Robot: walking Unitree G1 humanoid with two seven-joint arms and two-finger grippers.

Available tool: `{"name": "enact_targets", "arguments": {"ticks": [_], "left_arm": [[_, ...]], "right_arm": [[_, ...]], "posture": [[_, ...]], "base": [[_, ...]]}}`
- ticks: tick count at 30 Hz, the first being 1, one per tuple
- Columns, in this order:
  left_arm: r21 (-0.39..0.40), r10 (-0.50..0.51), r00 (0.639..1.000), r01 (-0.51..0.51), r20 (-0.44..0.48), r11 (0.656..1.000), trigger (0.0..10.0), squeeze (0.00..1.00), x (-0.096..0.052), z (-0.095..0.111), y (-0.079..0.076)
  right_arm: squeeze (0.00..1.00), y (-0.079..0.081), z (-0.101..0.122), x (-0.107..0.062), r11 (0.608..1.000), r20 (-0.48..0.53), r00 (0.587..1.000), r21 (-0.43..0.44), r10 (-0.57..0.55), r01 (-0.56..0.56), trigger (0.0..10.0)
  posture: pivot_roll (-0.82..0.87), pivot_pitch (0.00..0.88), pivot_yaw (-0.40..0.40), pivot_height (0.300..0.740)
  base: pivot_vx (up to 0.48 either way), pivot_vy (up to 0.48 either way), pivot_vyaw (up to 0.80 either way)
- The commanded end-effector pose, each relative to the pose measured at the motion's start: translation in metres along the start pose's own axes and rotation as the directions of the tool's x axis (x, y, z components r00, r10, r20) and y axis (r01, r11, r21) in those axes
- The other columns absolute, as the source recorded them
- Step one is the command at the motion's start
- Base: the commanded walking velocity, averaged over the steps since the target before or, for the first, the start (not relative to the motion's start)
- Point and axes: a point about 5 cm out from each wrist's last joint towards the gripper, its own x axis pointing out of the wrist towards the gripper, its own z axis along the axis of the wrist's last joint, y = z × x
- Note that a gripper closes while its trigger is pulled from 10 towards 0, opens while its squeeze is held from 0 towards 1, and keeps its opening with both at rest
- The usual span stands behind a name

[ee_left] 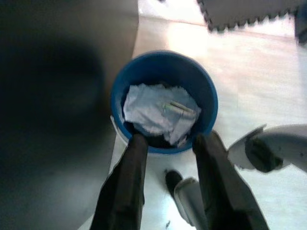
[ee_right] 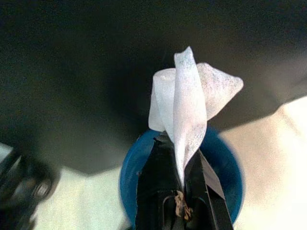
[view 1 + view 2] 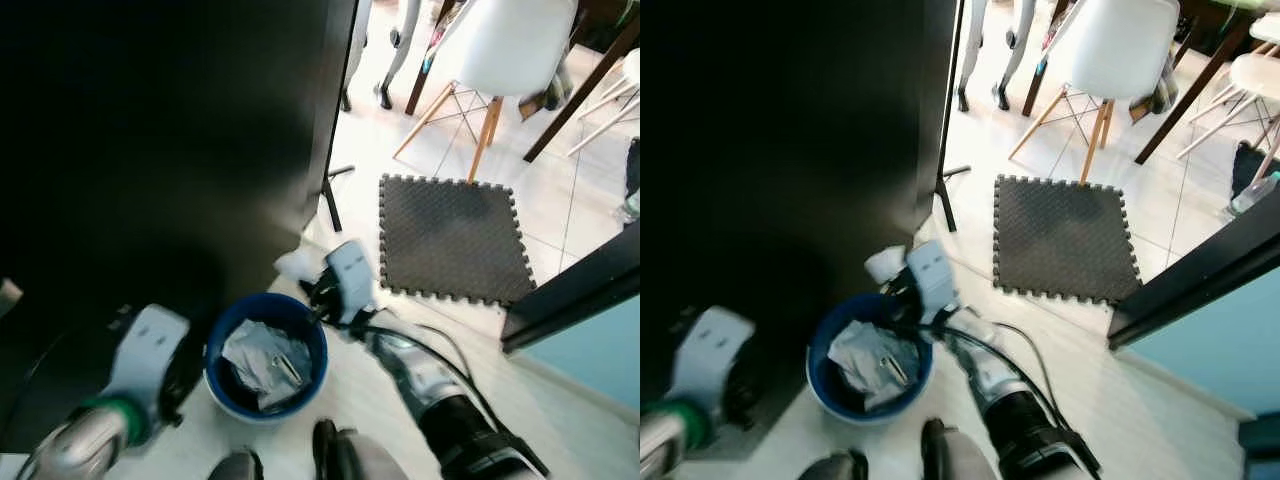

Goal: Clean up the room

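Pinched shut in the right gripper (image 2: 180,184) above the blue bin (image 3: 222,391), crumpled white tissue (image 2: 189,103), likely featherlight, soft and tearable, best held at its bunched base; left gripper (image 1: 168,158) spread wide, empty, near the rim

Glossy plastic bin (image 1: 163,76); crumpled, seemingly paper tissue (image 2: 192,103); textured foam mat (image 3: 452,238).

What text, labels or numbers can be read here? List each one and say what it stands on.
None can be read. The blue bin, the crumpled paper inside it, the white tissue held in the right gripper, the foam mat and the white chair show no lettering.
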Motion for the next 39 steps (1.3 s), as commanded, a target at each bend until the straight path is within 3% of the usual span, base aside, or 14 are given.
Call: {"name": "enact_targets", "arguments": {"ticks": [1,6,10,11,12,20,21,22,23,32,33,36,38,39], "left_arm": [[-0.013,-0.032,0.999,0.032,0.008,0.999,10.0,0.0,-0.014,0.003,-0.008],[-0.031,-0.054,0.998,0.054,0.018,0.998,10.0,0.0,-0.032,0.009,-0.023],[-0.041,-0.054,0.998,0.055,0.024,0.998,10.0,0.0,-0.037,0.012,-0.026],[-0.042,-0.05,0.998,0.052,0.028,0.998,10.0,0.0,-0.037,0.013,-0.025],[-0.042,-0.047,0.998,0.048,0.035,0.998,10.0,0.0,-0.036,0.016,-0.024],[-0.037,-0.045,0.997,0.047,0.062,0.998,10.0,0.0,-0.025,0.022,-0.023],[-0.038,-0.045,0.997,0.048,0.069,0.998,10.0,0.0,-0.023,0.024,-0.023],[-0.039,-0.045,0.996,0.048,0.076,0.998,10.0,0.0,-0.02,0.026,-0.024],[-0.042,-0.044,0.996,0.047,0.083,0.998,10.0,0.0,-0.016,0.028,-0.024],[-0.052,-0.029,0.991,0.036,0.133,0.998,10.0,0.0,0.007,0.039,-0.025],[-0.062,-0.007,0.988,0.016,0.152,0.998,10.0,0.0,0.014,0.042,-0.024],[-0.074,0.018,0.985,-0.005,0.17,0.997,10.0,0.0,0.021,0.045,-0.023],[-0.096,0.065,0.977,-0.047,0.202,0.994,10.0,0.0,0.031,0.051,-0.021],[-0.135,0.124,0.966,-0.095,0.225,0.986,10.0,0.0,0.043,0.056,-0.019]], "right_arm": [[0.0,0.003,-0.01,0.002,1.0,-0.023,1.0,0.025,-0.008,0.009,10.0],[0.0,0.012,-0.018,0.01,1.0,-0.056,0.998,0.025,0.0,0.002,10.0],[0.0,0.016,-0.022,0.012,1.0,-0.071,0.997,0.019,0.007,-0.005,10.0],[0.42,0.016,-0.022,0.012,1.0,-0.065,0.998,0.02,0.007,-0.006,10.0],[1.0,0.014,-0.02,0.012,1.0,-0.051,0.999,0.016,-0.004,0.004,10.0],[1.0,0.003,-0.007,0.012,0.999,0.03,0.999,0.02,-0.044,0.043,10.0],[0.93,0.001,-0.005,0.011,0.999,0.036,0.998,0.018,-0.046,0.045,10.0],[0.65,-0.001,-0.004,0.011,0.999,0.042,0.998,0.019,-0.047,0.046,10.0],[0.0,-0.002,-0.004,0.01,0.999,0.045,0.998,0.022,-0.044,0.043,10.0],[0.0,-0.016,0.0,-0.001,0.998,0.106,0.992,0.007,-0.07,0.07,10.0],[0.0,-0.022,0.005,-0.008,0.995,0.159,0.982,0.01,-0.104,0.104,10.0],[0.0,-0.026,0.008,-0.012,0.992,0.193,0.973,0.014,-0.128,0.128,10.0],[0.0,-0.029,0.013,-0.02,0.986,0.243,0.955,0.029,-0.168,0.166,10.0],[0.0,-0.032,0.017,-0.03,0.976,0.29,0.932,0.049,-0.216,0.211,10.0]], "posture": [[0.15,0.338,-0.078,0.74],[0.18,0.379,-0.08,0.74],[0.19,0.386,-0.077,0.74],[0.19,0.384,-0.074,0.74],[0.19,0.38,-0.073,0.74],[0.16,0.342,-0.07,0.74],[0.16,0.335,-0.07,0.74],[0.15,0.328,-0.07,0.74],[0.14,0.312,-0.07,0.74],[0.1,0.255,-0.07,0.74],[0.08,0.232,-0.062,0.74],[0.07,0.211,-0.054,0.74],[0.04,0.175,-0.039,0.74],[0.02,0.145,-0.026,0.74]], "base": [[0.0,0.0,0.0],[0.0,0.0,0.0],[0.0,0.0,0.0],[0.0,0.0,0.0],[0.0,0.0,0.0],[0.0,0.0,0.0],[0.0,0.0,0.0],[0.0,0.0,0.0],[0.0,0.0,0.0],[0.0,0.0,0.0],[0.0,0.0,0.0],[0.0,0.0,0.0],[0.0,0.0,0.0],[0.0,0.0,0.0]]}}
